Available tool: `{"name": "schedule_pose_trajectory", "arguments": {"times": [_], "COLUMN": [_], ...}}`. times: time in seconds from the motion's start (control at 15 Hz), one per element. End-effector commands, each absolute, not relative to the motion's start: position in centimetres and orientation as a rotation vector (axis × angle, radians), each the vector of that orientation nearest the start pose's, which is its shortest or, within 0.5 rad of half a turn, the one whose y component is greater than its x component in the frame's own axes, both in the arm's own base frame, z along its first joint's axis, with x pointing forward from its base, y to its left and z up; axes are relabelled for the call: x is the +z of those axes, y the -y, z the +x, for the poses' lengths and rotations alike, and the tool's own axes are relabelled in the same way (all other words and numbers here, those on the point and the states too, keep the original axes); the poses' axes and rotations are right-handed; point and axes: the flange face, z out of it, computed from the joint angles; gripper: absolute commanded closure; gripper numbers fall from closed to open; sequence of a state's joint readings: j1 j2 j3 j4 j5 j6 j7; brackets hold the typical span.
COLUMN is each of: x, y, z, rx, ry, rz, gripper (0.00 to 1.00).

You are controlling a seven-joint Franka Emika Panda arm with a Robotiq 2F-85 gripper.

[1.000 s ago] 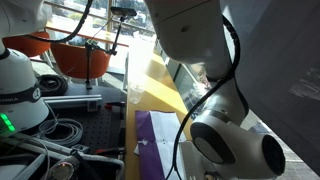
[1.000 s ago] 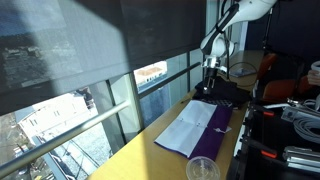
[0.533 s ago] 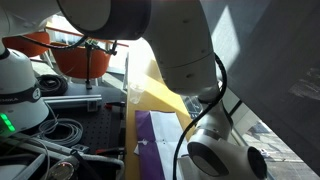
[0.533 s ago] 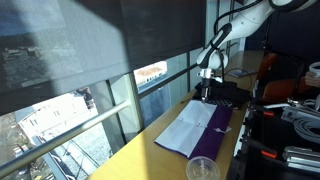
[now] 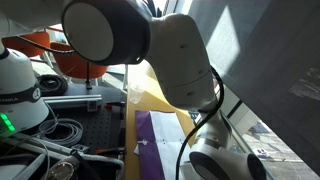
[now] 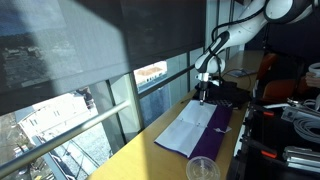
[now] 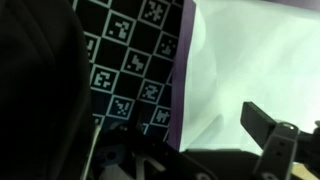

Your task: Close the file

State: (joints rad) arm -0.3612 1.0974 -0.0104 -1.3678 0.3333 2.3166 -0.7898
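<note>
Lying open on the yellow-tan surface [image 6: 135, 160] in an exterior view, the file [image 6: 196, 128] looks light and floppy, best taken by a thin cover edge, with the gripper [image 6: 203, 93] poised over its far end. In the wrist view the file lies close below, purple-edged with white paper showing; whether the gripper is spread or clenched cannot be told.

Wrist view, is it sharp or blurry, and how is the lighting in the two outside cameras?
Wrist view: fairly sharp, the file washed out white, the left side nearly black. In an exterior view the arm looms close and hides most of the scene, with sun bright on the table. In an exterior view the file is sunlit but small, the claw a dark shape.
</note>
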Motion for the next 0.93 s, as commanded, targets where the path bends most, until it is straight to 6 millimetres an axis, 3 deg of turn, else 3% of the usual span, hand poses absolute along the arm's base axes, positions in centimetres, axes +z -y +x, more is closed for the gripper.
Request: {"name": "schedule_pose_trajectory", "arguments": {"times": [0.0, 0.47, 0.53, 0.6, 0.87], "x": [3.6, 4.2, 4.1, 4.1, 4.4], "y": [24.9, 23.0, 22.9, 22.8, 22.9], "z": [66.2, 68.0, 68.1, 68.2, 68.8], "rx": [-0.032, -0.090, -0.093, -0.094, -0.107], "ry": [0.221, 0.176, 0.173, 0.169, 0.153], "rz": [-2.847, -2.802, -2.798, -2.794, -2.789], "gripper": [0.00, 0.00, 0.06, 0.26, 0.58]}}
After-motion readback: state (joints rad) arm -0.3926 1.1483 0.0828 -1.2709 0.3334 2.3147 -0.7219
